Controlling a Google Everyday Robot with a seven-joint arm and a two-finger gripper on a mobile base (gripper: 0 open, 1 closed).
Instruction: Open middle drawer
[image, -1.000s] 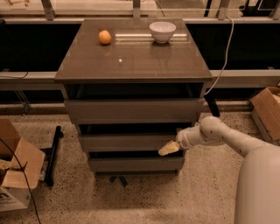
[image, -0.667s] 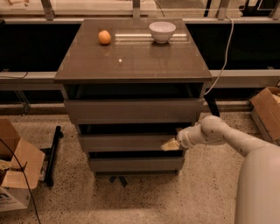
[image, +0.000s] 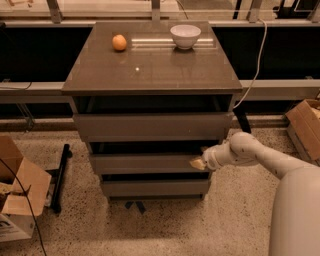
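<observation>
The cabinet has three grey-brown drawer fronts under a glossy top (image: 150, 70). The middle drawer (image: 142, 163) sits between the upper front (image: 150, 127) and the lowest front (image: 152, 188). It stands a little forward of the lowest one, with a dark gap above it. My gripper (image: 198, 162) reaches in from the right on a white arm (image: 250, 152) and rests at the right end of the middle drawer's front, near its top edge.
An orange (image: 119, 42) and a white bowl (image: 185, 36) sit on the cabinet top. Cardboard boxes stand on the floor at the left (image: 17, 195) and right (image: 305, 125). A black bar (image: 59, 175) lies left of the cabinet. A white cable (image: 257, 60) hangs at the right.
The gripper has shifted slightly along the middle drawer's right end. The drawer itself shows little or no movement.
</observation>
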